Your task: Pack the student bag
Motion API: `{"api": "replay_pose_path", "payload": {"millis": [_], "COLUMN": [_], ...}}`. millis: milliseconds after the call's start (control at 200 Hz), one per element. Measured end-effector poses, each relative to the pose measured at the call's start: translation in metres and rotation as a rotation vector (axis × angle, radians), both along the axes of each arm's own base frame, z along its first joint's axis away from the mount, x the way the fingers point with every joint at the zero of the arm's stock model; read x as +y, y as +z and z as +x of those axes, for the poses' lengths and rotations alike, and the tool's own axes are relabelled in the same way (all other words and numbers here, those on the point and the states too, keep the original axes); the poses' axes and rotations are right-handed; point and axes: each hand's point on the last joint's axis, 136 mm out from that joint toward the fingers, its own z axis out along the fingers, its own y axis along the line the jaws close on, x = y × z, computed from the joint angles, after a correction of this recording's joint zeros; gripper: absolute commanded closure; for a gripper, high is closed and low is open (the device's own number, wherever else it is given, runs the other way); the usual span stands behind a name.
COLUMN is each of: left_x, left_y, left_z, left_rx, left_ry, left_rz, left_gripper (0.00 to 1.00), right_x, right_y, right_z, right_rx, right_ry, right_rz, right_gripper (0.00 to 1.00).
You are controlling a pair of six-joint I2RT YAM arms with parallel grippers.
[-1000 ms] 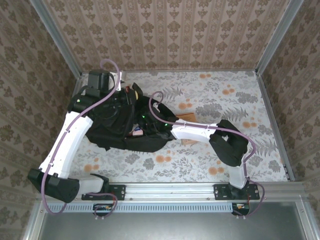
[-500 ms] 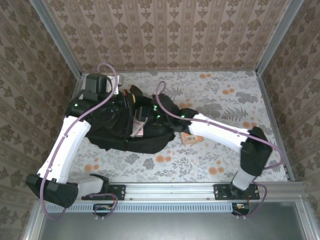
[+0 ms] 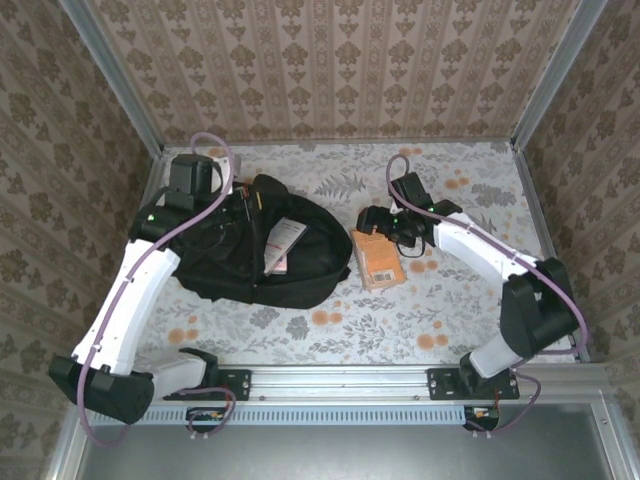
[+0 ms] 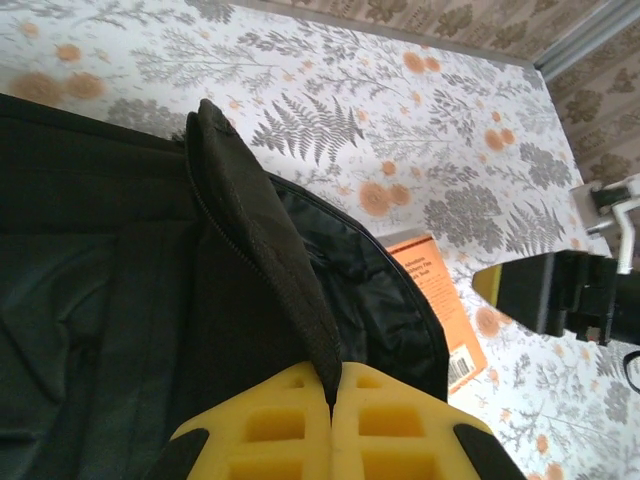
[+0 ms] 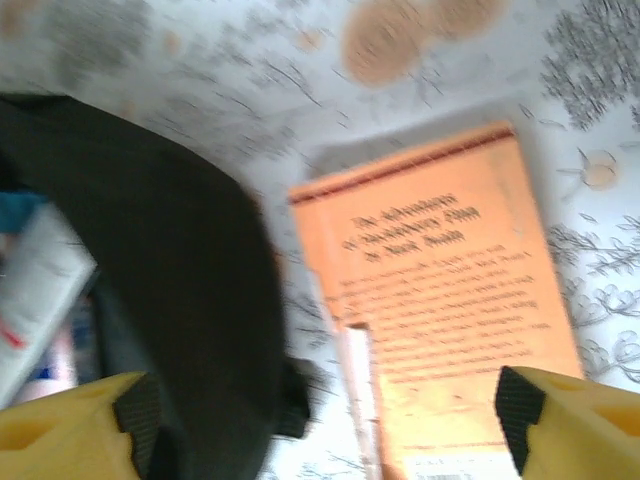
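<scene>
where the top view looks down, the black bag [image 3: 310, 275] lies on the left half of the flowered worktop [image 3: 450, 320], mouth agape w/ a white packet [image 3: 284, 243] showing inside. the left gripper [image 3: 235, 205] sits at the bag's far-left rim, on the fabric there. an orange book [image 3: 378, 260] lies flat just beside the bag's right end; touching or a hair apart, can't tell. the right gripper [image 3: 372, 222] hangs over the book's far end, pointing toward the bag.

left wrist view: two yellow fingers [image 4: 270, 430] at the bottom are pressed together on the bag's [image 4: 100, 280] zip edge, which stands up as a raised ridge btw them, so this gripper [image 4: 333, 375] is clamped on the bag. past the bag's rim part of the orange book [image 4: 440, 300] shows on the worktop [image 4: 330, 80], w/ a barcode at its near corner. the right gripper [image 4: 510, 285] shows further right as a dark block w/ a yellowish tip, near the book's side.

right wrist view (blurred): yellow fingers [image 5: 60, 425] sit at the 2 bottom corners, wide apart, nothing pinched btw them. the right gripper [image 5: 330, 420] is above the orange book [image 5: 440, 300], which lies cover up w/ dark print, unreadable. the bag's [image 5: 170, 250] rounded black end lies at left, right beside the book's edge, & a bit of the white packet [image 5: 30, 290] shows inside it at far left.
</scene>
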Motion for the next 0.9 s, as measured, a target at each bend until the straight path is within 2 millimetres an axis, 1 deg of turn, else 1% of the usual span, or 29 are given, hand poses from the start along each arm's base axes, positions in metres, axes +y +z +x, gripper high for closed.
{"api": "replay_pose_path", "payload": {"millis": [80,175,240,295,400,480,655,820,900], "left_x": [-0.001,-0.01,-0.02,-0.03,-0.047,-0.055,-0.067,-0.072,-0.074], "left_y": [0.0,-0.006,-0.011,-0.014,-0.018,-0.022,-0.03,-0.034,-0.034], "left_z": [-0.001,-0.005,-0.008,-0.009,-0.012,-0.013,-0.013,-0.013,-0.014], "left_rx": [-0.003,0.008,0.018,0.02,0.025,0.034,0.057,0.069,0.07], "left_ry": [-0.002,-0.031,-0.06,-0.088,-0.137,-0.159,-0.181,-0.192,-0.195], "left_rz": [0.005,0.01,0.014,0.014,0.014,0.016,0.016,0.016,0.015], "left_gripper": [1.0,1.0,1.0,1.0,1.0,1.0,1.0,1.0,1.0], "right_x": [-0.01,-0.019,-0.023,-0.025,-0.026,-0.023,-0.021,-0.022,-0.017], "right_y": [-0.026,-0.057,-0.071,-0.079,-0.089,-0.096,-0.095,-0.093,-0.09], "right_z": [-0.002,-0.005,-0.007,-0.008,-0.008,-0.009,-0.006,-0.001,0.003], "right_rx": [0.073,0.156,0.195,0.213,0.241,0.259,0.276,0.278,0.28], "right_ry": [0.003,0.007,0.009,0.008,0.007,0.014,-0.024,-0.129,-0.169], "right_rz": [-0.044,-0.085,-0.104,-0.112,-0.11,-0.083,0.034,0.207,0.296], "right_gripper": [0.07,0.06,0.06,0.06,0.06,0.07,0.08,0.1,0.1]}}
